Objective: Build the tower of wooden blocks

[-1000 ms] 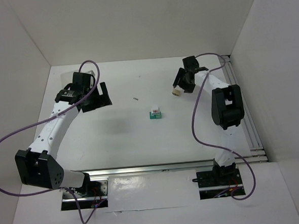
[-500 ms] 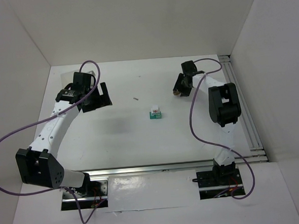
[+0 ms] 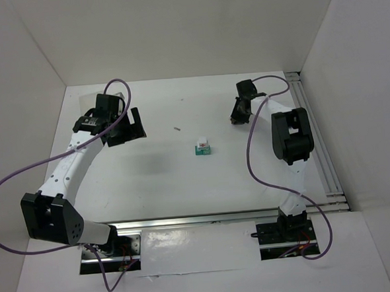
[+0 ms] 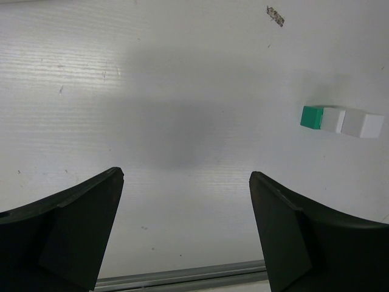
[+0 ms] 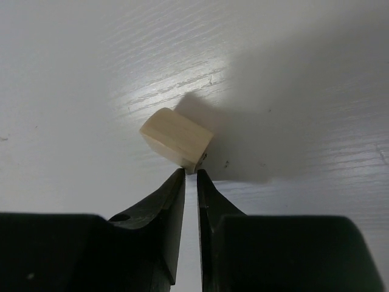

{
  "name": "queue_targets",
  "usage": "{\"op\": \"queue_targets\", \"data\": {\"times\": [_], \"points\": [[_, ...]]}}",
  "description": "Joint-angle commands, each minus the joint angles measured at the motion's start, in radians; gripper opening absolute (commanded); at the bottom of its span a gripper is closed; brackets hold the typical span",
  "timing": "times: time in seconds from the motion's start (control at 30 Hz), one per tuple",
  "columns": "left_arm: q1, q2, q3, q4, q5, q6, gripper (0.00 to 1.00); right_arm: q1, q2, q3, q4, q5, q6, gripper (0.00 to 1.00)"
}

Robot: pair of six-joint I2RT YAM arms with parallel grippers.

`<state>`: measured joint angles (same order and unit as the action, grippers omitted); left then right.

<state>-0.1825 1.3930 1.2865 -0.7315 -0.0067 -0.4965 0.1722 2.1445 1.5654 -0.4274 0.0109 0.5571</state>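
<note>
Two cubes stand stacked mid-worktop [image 3: 157,181], the white red-crossed wooden cube [image 3: 202,144] on the teal-green wooden cube [image 3: 201,151]. From above, we see the right hand [image 3: 237,115] has sunk low, far right. Our left hand [image 4: 185,175] gapes wide, empty. Right wrist: fingers nearly closed, seemingly pinching one corner of the tan wooden block [image 5: 176,145], a poor hold, we judge.

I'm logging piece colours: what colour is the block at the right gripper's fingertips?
Pale tan wood; the block shows best in the right wrist view.
</note>
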Motion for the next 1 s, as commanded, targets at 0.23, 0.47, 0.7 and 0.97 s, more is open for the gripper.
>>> {"op": "queue_targets", "data": {"times": [0.23,0.47,0.7,0.97], "points": [[-0.005,-0.005,-0.003,0.023,-0.001,0.013,0.98,-0.003,-0.044,0.058,-0.117,0.099,-0.106,0.59],[-0.005,-0.005,-0.003,0.023,-0.001,0.013,0.98,-0.056,-0.021,0.081,-0.119,0.046,-0.115,0.71],[-0.005,-0.014,-0.003,0.023,-0.010,0.013,0.98,-0.089,-0.021,0.128,-0.091,-0.037,-0.138,0.71],[-0.005,-0.014,-0.003,0.023,-0.001,0.004,0.98,-0.146,0.037,0.173,-0.050,-0.173,-0.160,0.71]]}}
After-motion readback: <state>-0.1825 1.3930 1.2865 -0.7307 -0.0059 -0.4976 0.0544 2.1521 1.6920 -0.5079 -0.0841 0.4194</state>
